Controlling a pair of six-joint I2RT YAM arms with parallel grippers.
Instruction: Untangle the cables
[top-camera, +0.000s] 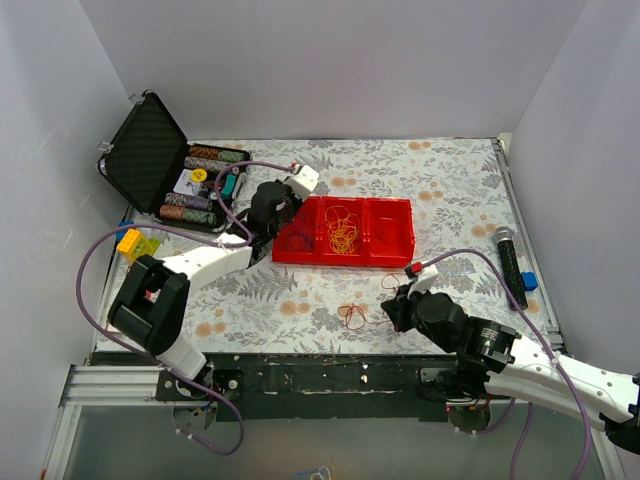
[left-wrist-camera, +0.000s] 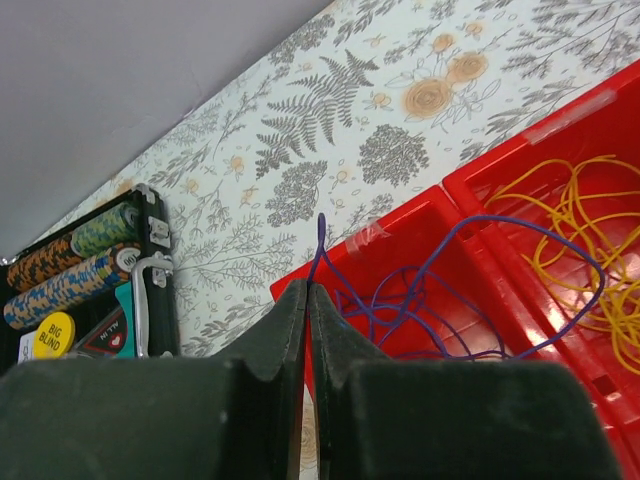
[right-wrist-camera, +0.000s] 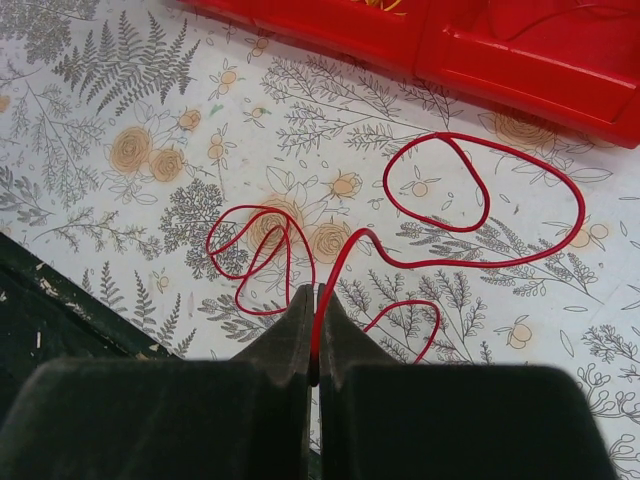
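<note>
**Floral table, cables parted by colour**

Leaf-and-rose print covers the table (top-camera: 460, 190). Glossy red plastic tray (top-camera: 390, 255), three compartments: hair-thin purple cable (left-wrist-camera: 318, 250) looped in the left one, yellow cable (top-camera: 343, 236) coiled in the middle. Red cable (right-wrist-camera: 350, 243) sprawls in loose loops on the table near the tray. Left gripper (left-wrist-camera: 307, 300) reaches over the tray's left end, clamped on the purple cable. Right gripper (right-wrist-camera: 315, 300) sits low, pinching the red cable.

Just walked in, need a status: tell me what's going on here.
Two robot arms are separating thin cables. The left arm's fingers are shut on a purple cable whose loops lie in the left compartment of the red tray; yellow cables lie in the middle one. The right arm's fingers are shut on a red cable lying looped on the table in front of the tray.
</note>
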